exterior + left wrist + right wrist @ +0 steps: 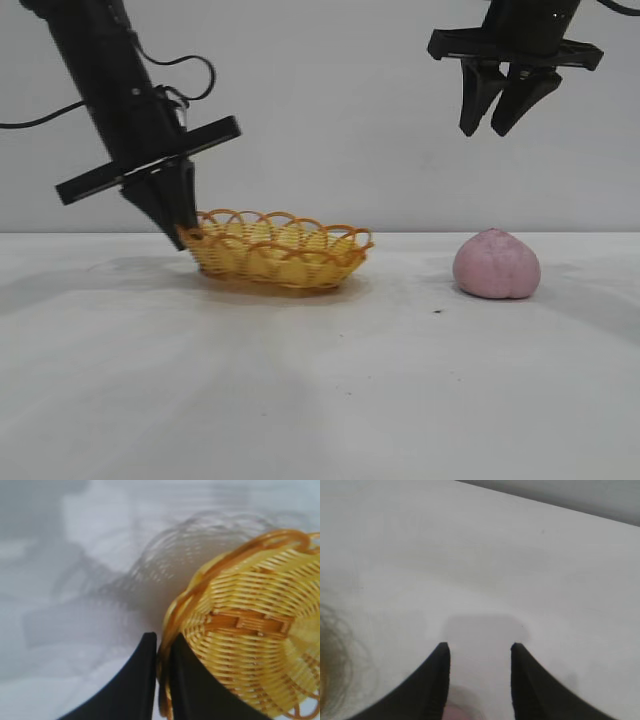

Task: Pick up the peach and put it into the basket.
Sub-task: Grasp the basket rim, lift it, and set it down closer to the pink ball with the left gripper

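Observation:
The dusty-pink peach sits on the white table at the right; a sliver of it shows in the right wrist view between the fingers' bases. The yellow-orange wicker basket stands left of centre, its left end tilted slightly up. My left gripper is shut on the basket's left rim; in the left wrist view one finger is outside and one inside the basket. My right gripper is open and empty, high above the peach, and shows in its wrist view.
The white table runs across the front with a plain grey wall behind. A small dark speck lies on the table left of the peach.

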Controlling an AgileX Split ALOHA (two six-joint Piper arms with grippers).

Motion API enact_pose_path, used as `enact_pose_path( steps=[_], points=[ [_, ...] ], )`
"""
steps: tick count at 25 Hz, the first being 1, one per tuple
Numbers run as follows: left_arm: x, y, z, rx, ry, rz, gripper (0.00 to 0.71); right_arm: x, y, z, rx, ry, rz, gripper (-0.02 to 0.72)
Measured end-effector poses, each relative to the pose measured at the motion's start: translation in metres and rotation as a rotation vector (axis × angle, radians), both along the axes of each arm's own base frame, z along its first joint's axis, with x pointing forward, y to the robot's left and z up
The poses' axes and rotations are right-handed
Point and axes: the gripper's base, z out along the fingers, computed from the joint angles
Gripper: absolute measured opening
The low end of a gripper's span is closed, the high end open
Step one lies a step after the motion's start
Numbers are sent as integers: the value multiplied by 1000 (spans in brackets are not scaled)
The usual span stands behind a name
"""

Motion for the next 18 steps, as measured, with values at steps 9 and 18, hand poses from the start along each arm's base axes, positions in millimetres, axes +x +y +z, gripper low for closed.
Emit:
enact_pose_path(
  steps=[9, 18],
  points=[
    [-25, -35, -18, -88, 65, 117, 0, -2, 0, -1, -7, 29, 3, 240],
    [-62, -23, -24, -118, 25, 140, 0, -2, 0, -1, -7, 30, 4, 240]
  ],
)
